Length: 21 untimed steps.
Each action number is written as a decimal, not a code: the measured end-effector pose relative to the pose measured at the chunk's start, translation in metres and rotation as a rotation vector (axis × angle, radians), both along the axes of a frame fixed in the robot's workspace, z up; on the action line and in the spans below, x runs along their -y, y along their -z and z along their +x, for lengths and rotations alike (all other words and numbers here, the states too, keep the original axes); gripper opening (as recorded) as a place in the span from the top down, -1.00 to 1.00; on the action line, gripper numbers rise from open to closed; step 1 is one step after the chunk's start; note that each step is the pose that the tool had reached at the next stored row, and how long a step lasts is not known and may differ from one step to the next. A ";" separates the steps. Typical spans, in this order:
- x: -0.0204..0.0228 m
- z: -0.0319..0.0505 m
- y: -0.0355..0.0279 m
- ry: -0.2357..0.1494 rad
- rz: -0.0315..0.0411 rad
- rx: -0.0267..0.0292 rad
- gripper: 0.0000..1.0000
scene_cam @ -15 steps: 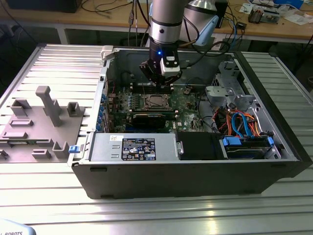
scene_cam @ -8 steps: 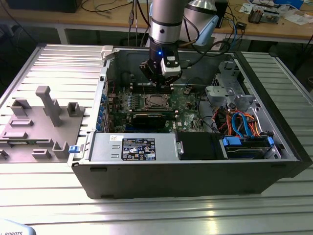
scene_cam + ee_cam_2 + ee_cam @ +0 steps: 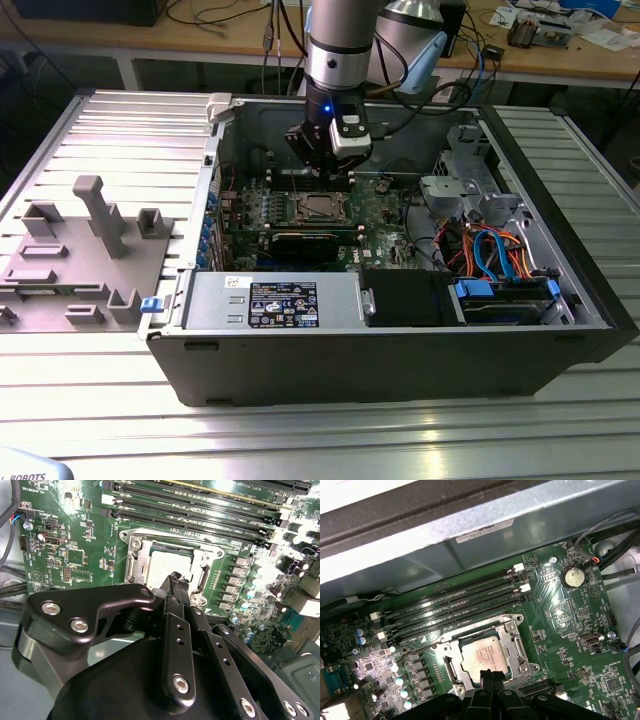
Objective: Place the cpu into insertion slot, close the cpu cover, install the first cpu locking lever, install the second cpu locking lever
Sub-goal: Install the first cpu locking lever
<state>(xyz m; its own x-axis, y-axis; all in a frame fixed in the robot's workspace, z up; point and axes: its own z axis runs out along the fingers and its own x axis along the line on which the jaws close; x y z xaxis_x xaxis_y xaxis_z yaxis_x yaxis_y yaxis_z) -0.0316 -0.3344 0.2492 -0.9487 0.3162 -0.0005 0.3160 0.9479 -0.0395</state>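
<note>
The gripper [image 3: 322,165] hung inside the open computer case [image 3: 560,330], just above the far edge of the slot [image 3: 318,207] on the green board [image 3: 385,215]. Its fingers [image 3: 490,676] were pressed together, holding nothing. In both wrist views the chip [image 3: 481,654] [image 3: 167,562] lay flat in the slot, its silver top showing through the square window of the cover [image 3: 516,645], which was folded down around it. A grey holder [image 3: 85,250] stood on the table [image 3: 320,440], at the exterior view's left.
</note>
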 end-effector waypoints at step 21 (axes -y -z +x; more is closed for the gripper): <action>0.0000 0.0000 0.0000 -0.040 -0.0005 0.0000 0.79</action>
<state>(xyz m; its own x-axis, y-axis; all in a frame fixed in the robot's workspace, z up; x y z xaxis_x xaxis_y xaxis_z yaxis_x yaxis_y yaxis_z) -0.0315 -0.3344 0.2492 -0.9605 0.2783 -0.0006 0.2781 0.9597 -0.0400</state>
